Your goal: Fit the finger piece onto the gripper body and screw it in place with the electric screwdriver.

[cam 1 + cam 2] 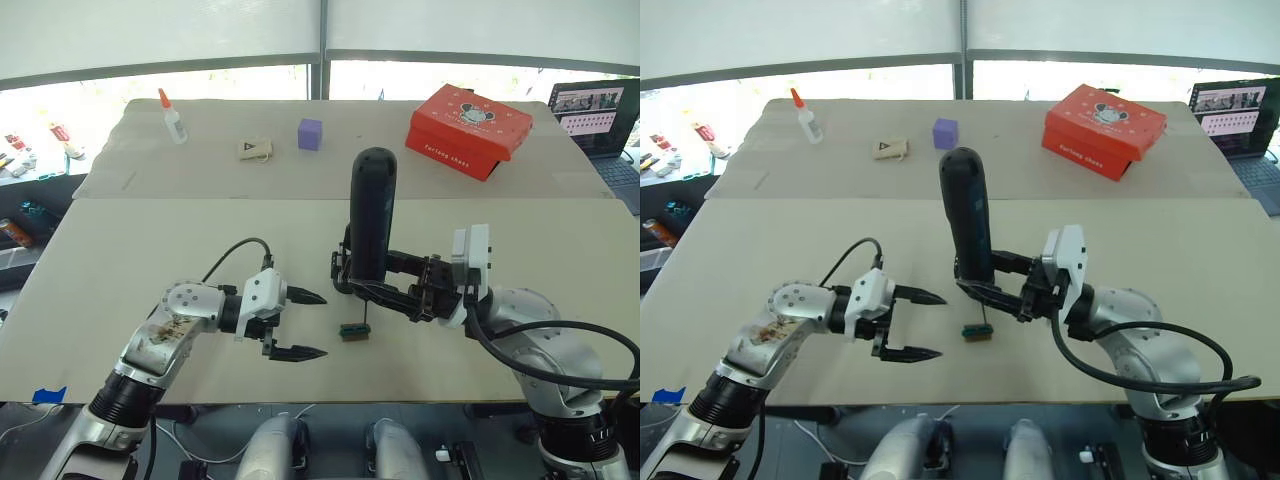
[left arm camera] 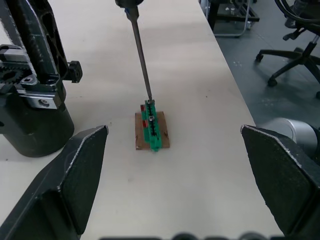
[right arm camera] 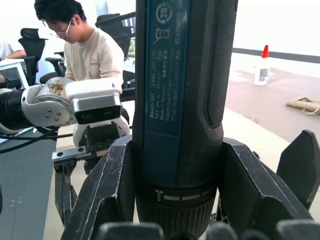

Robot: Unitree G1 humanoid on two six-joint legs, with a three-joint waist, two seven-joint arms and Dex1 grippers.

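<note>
Table: pale board, running far to the windows. On its far part, right to left: red box, purple cube, small tan packet, glue bottle. A laptop sits at the far right edge.

Your right gripper is clenched around the lower barrel of the screwdriver, near the table's middle. The tool stands upright, rounded end up, thin bit pointing down. The right wrist view shows both fingers hugging the barrel just above its collar.

Your left gripper sits left of the tool, low over the table, jaws spread wide and holding nothing; its fingers frame the work spot.

Between the two grippers lies a small green-topped block on a brown base. The bit tip meets its far end. A black gripper mechanism sits beside the block in the left wrist view.

A seated person shows beyond the table in the right wrist view.
</note>
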